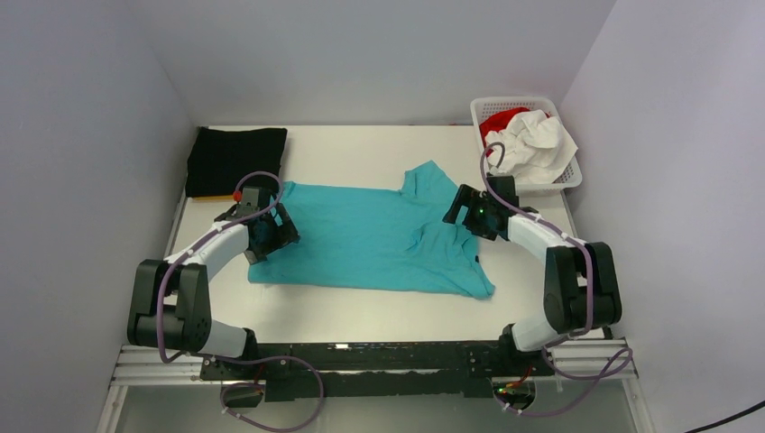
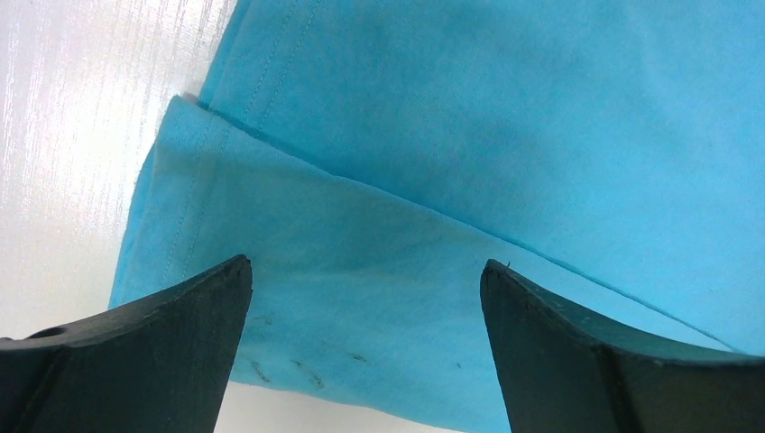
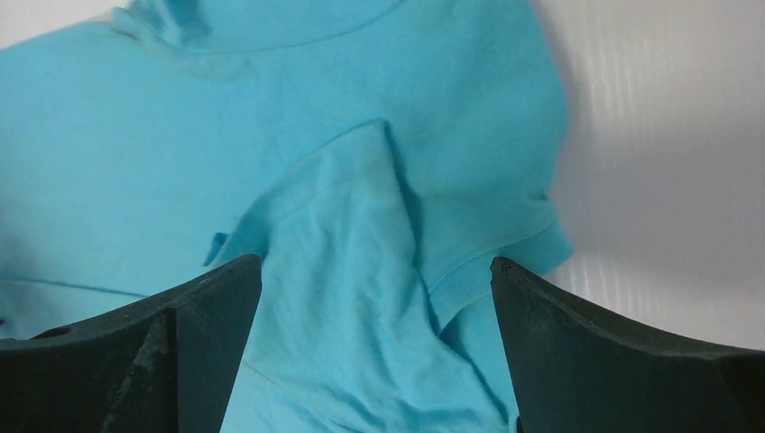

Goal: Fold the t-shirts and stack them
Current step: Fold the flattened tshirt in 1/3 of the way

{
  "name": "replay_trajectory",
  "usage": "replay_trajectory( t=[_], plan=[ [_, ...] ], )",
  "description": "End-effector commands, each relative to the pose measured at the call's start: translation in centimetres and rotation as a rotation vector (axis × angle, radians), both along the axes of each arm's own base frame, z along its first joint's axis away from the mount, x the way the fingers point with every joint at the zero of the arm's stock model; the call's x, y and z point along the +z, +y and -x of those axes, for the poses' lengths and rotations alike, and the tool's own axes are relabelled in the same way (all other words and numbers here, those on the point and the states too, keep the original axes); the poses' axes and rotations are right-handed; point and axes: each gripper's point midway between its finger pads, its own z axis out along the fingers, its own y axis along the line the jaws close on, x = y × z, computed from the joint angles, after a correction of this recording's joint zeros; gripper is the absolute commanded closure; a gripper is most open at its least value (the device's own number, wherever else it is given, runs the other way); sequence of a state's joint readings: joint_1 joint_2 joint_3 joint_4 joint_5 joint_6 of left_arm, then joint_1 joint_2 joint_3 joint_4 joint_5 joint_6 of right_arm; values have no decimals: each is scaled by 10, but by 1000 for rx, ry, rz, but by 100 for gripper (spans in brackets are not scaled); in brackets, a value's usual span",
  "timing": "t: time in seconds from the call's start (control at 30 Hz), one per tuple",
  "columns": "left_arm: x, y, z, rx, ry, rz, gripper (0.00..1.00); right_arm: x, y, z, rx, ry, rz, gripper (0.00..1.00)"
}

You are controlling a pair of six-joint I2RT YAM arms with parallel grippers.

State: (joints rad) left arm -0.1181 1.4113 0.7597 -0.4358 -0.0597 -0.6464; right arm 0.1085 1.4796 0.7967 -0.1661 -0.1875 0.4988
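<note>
On the far left of the bench [image 1: 361, 149] a black t-shirt [image 1: 236, 160] lies folded in a neat square. A thin orange-yellow edge [image 1: 214, 195] peeks out under it, so that corner looks like the place for the stack. Next comes the left hand [image 1: 271, 231], wide open and holding nothing. It hangs low over the left end of the turquoise t-shirt [image 1: 370, 242], where the cloth is doubled over on itself, so I think it is there to pinch that end. The turquoise t-shirt is spread out in the middle of the bench, between the two hands. It is flat enough to fold, but bumpy near its right side. The right hand [image 1: 466, 211] is wide open and empty too, low over that crumpled part. One hand at each end makes sense, because soft cloth flops if only one side is lifted. At the far right a white basket [image 1: 570, 173] holds a white t-shirt [image 1: 537, 146] and a red t-shirt [image 1: 499, 119], bunched up and not yet folded.
</note>
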Motion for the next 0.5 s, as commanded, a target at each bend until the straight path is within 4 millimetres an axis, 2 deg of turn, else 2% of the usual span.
replay_trajectory(
  t=[0.0, 0.27, 0.4, 0.47],
  plan=[
    [11, 2, -11, -6, -41, -14, 1, -15, -8, -9, -34, 39, 53, 0],
    [9, 6, -8, 2, -33, -26, 1, -55, -40, -18, -122, 169, 235, 0],
    [8, 10, -6, 13, -26, -32, 1, -49, -73, -12, -214, 228, 394, 0],
    [7, 10, -5, 13, -27, -28, 1, -41, -80, -9, -230, 228, 430, 0]
  ],
)
